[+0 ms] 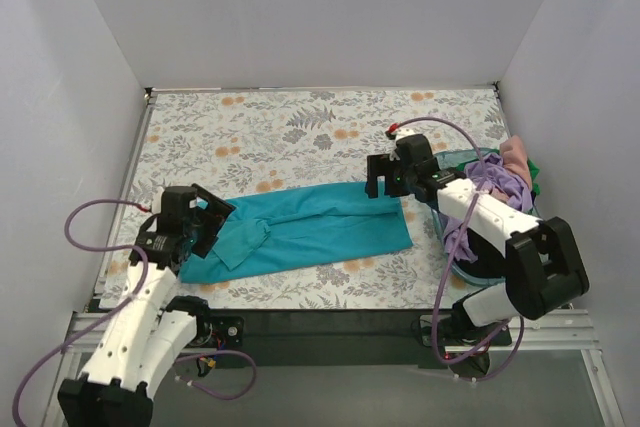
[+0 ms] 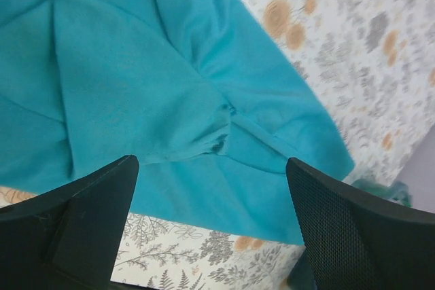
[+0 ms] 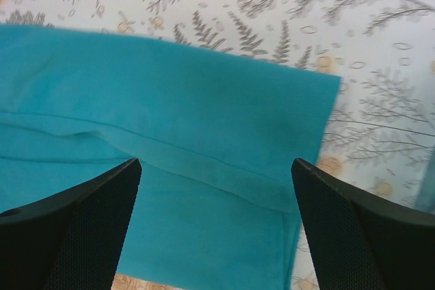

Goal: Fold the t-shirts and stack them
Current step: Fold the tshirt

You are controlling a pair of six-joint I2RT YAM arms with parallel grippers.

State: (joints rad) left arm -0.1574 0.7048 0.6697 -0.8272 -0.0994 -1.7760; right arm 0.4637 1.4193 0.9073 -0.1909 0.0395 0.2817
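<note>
Floral table (image 1: 300,117), teal t-shirt (image 1: 320,227) beneath spread jaws

Fixed overhead camera looks down from high behind the rig across the floral-print desk (image 1: 300,117); both wrist cameras hang close above it, left at the sleeve end, right at the hem, sharing one teal fabric t-shirt (image 1: 330,227).

The t-shirt (image 1: 320,227) lies flat on the near half of the table (image 1: 300,127), stretched from left to right. The left gripper (image 1: 208,225) hangs over the shirt's left end, and the right gripper (image 1: 383,189) over its far right corner. A basket (image 1: 452,156) stands at the table's right edge, just right of the shirt, with clothes (image 1: 505,172) heaped in it.
</note>
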